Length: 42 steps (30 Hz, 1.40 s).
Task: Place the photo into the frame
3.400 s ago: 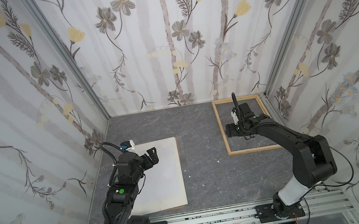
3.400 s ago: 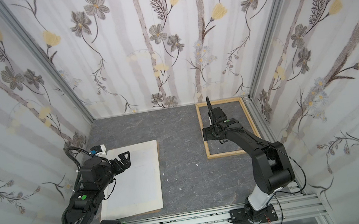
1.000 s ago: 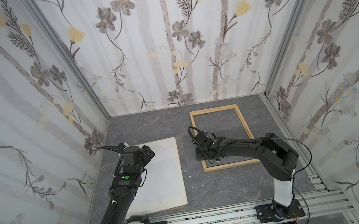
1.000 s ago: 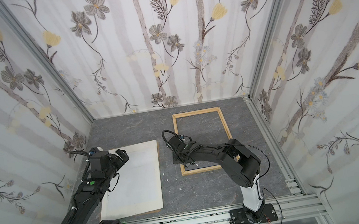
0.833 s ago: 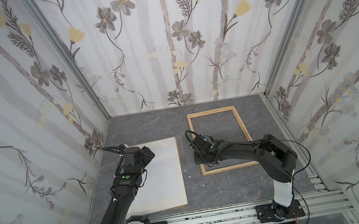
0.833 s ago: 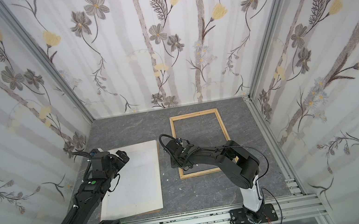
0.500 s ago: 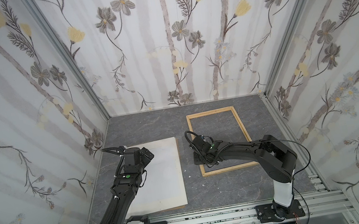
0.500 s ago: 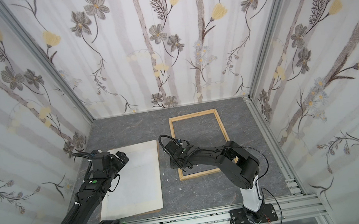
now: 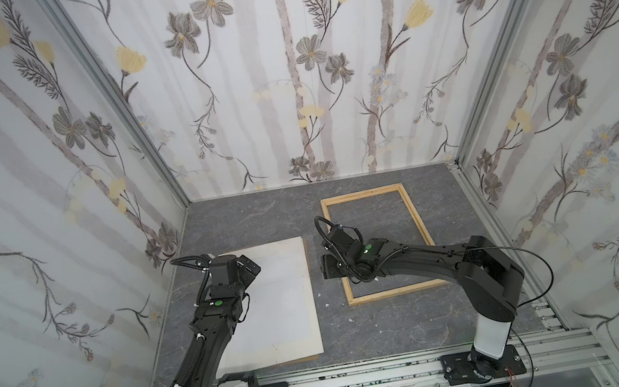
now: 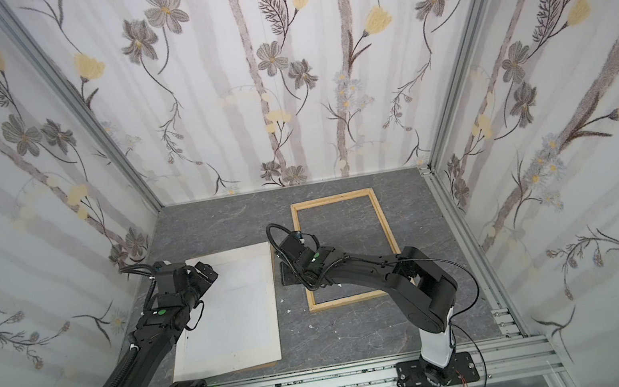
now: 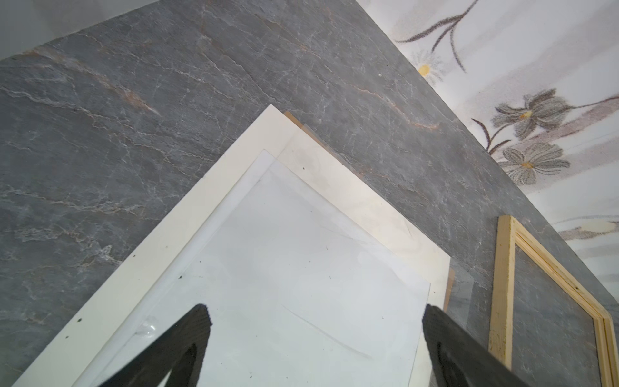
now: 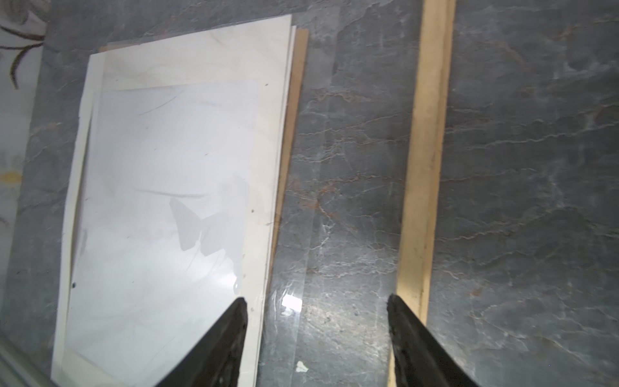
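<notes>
**Frame released beside the stack.** My right fingers [image 12: 221, 348], a second ago nearly shut on the frame [image 9: 360, 194] as they dragged it in from the side wall, now stand apart and hold nothing. Its long rail lies at one fingertip, with bare surface [image 12: 351, 201] between the tips. I judge the frame parked and ready for filling. My left fingers [image 11: 181, 341], spread wide and empty, hover over the photo [image 9: 279, 304], which lies flat with its white face up in the stack [image 12: 271, 134] beneath them. Frame and photo lie parallel, long axes crosswise to my right fingers' gap
</notes>
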{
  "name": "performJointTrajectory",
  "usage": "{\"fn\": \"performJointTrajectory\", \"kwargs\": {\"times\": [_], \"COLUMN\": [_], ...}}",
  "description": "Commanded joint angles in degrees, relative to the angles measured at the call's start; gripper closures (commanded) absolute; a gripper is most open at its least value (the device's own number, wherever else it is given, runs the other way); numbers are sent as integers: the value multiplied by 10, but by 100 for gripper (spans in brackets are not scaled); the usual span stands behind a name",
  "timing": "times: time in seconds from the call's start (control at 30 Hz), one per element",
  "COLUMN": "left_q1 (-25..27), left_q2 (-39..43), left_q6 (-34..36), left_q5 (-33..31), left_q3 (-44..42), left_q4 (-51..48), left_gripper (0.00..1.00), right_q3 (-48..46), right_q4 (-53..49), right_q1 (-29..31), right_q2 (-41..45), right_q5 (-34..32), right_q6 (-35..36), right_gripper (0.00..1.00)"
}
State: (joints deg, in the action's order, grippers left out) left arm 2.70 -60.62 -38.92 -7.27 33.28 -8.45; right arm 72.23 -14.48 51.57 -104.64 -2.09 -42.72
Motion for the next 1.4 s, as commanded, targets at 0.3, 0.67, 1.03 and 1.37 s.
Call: {"fn": "performJointTrajectory", "kwargs": {"times": [0.3, 0.67, 1.03, 1.37], "left_q1": [-44, -64, -73, -73], "left_q2": [-99, -182, -225, -235], "left_q6": [5, 15, 19, 8], "left_q5": [65, 79, 94, 102], "left_q3": [15, 22, 14, -24], "left_q4": [85, 116, 136, 153], "left_gripper": [0, 0, 0, 0], "right_q3": [19, -8, -21, -46], "right_q4": [66, 107, 146, 228], "right_q1": [-12, -24, -42, -41], "right_q2": [-68, -81, -101, -114], "right_q5": [154, 190, 231, 272], "right_q6": [23, 11, -12, -59], "right_gripper": [34, 11, 12, 16]}}
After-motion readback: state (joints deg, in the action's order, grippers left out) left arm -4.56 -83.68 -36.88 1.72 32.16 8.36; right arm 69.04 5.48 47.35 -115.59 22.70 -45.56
